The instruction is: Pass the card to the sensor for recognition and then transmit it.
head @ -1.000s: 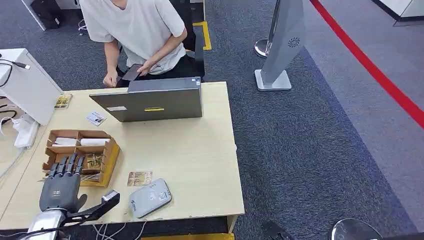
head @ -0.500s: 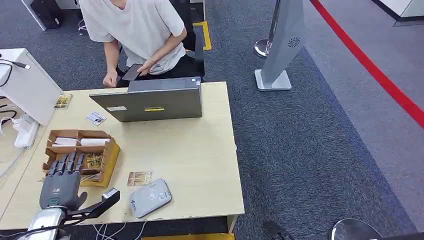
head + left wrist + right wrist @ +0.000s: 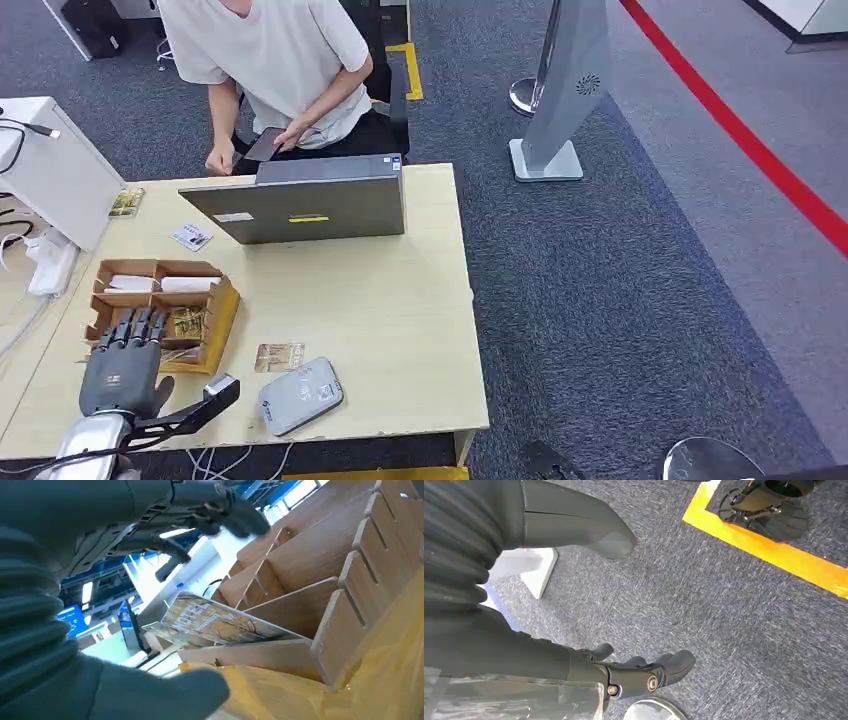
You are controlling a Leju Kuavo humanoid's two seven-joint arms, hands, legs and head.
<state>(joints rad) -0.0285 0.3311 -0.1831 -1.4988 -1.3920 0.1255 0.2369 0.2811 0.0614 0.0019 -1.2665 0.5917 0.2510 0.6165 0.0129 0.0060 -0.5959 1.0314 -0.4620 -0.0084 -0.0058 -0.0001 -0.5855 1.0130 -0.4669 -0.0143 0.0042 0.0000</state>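
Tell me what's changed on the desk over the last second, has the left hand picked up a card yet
Almost nothing. The left hand has crept slightly toward the wooden card box, fingers spread over its near edge, but it holds no card yet. The cards in the box, the loose card beside the grey sensor, the laptop and the seated person are as before.

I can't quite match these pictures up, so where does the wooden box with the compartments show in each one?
Head view: the wooden box sits on the table's left side, just ahead of the left hand.
Left wrist view: its slotted walls lie close up, a card leaning inside.
Right wrist view: carpet, not the box.
Shared landmark: the left hand.
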